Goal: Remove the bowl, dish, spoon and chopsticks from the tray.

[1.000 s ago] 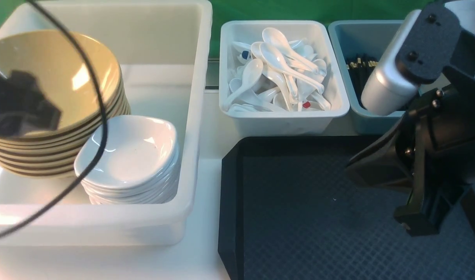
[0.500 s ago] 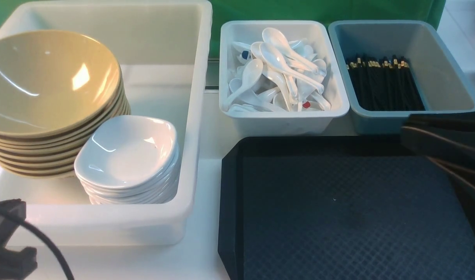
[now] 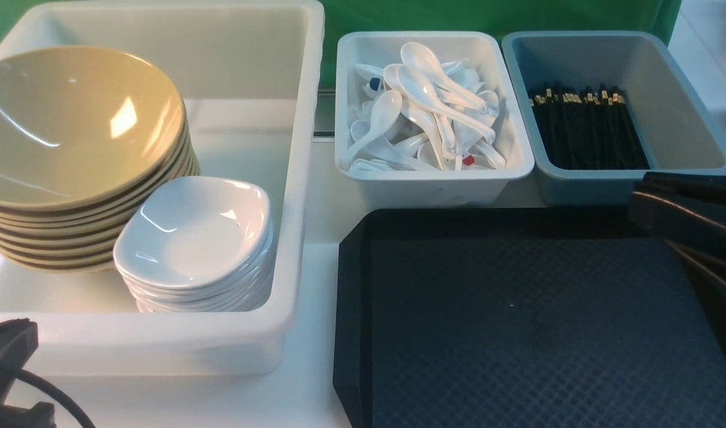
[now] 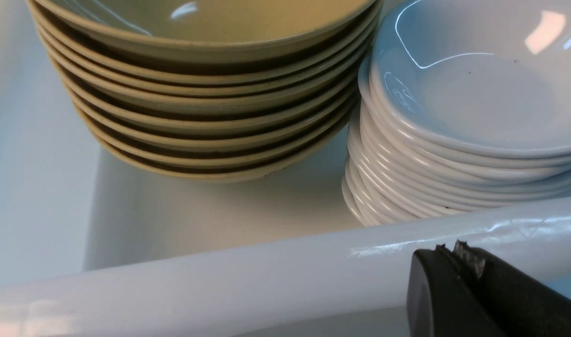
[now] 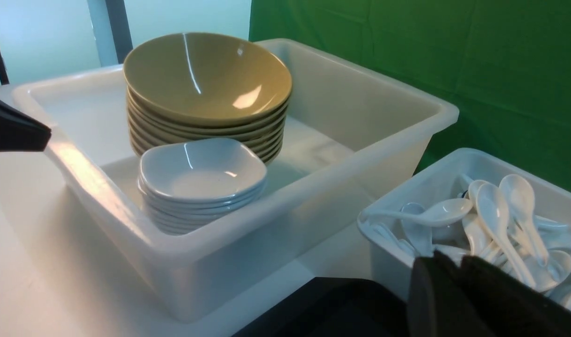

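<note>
The black tray [image 3: 517,333] is bare, with nothing on it. The olive-yellow bowl [image 3: 71,119] tops a stack of such bowls in the big white tub [image 3: 303,178]. The white dish [image 3: 196,232] tops a stack beside it. White spoons [image 3: 428,107] fill the small white tub. Black chopsticks [image 3: 585,128] lie in the grey-blue tub. My left gripper [image 4: 453,248] is shut and empty, just outside the big tub's near rim [image 4: 220,281]. My right gripper [image 5: 449,260] is shut and empty, at the tray's far right corner [image 3: 636,202].
The spoon tub [image 3: 520,160] and the grey-blue tub [image 3: 690,83] stand side by side behind the tray. A strip of white table [image 3: 315,309] runs between the big tub and the tray. A green backdrop closes the far side.
The left arm has pulled back from over the bowl stack to the near left corner. The right arm has withdrawn from in front of the chopstick tub to the right edge.
</note>
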`<state>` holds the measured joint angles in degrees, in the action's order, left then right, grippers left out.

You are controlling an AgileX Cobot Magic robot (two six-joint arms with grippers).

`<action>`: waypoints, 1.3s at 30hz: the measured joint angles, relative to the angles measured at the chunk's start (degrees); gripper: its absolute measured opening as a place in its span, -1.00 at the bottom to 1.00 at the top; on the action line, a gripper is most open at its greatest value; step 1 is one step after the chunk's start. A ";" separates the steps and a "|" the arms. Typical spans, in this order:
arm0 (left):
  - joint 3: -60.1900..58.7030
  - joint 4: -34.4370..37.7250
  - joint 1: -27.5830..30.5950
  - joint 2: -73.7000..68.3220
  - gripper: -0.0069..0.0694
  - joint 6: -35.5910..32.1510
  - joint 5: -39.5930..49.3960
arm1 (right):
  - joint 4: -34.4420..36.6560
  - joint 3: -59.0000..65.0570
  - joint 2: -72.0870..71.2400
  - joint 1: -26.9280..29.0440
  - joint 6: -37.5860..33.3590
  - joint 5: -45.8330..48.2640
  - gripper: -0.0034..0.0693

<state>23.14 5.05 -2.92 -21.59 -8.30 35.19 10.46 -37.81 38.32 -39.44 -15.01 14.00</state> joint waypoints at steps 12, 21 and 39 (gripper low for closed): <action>0.00 0.00 0.00 0.00 -0.86 0.00 0.00 | 0.01 1.61 -0.61 0.35 -0.06 -2.23 -0.63; 0.00 0.16 0.00 0.13 -0.86 0.00 0.00 | -9.82 23.60 -17.51 20.12 15.01 -8.11 -0.82; 0.00 0.16 0.00 0.13 -0.86 0.00 0.05 | -19.75 39.43 -38.98 45.13 25.92 4.27 -0.82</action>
<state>23.14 5.22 -2.92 -21.46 -8.30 35.24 -9.30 1.62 -0.67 5.70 10.91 18.27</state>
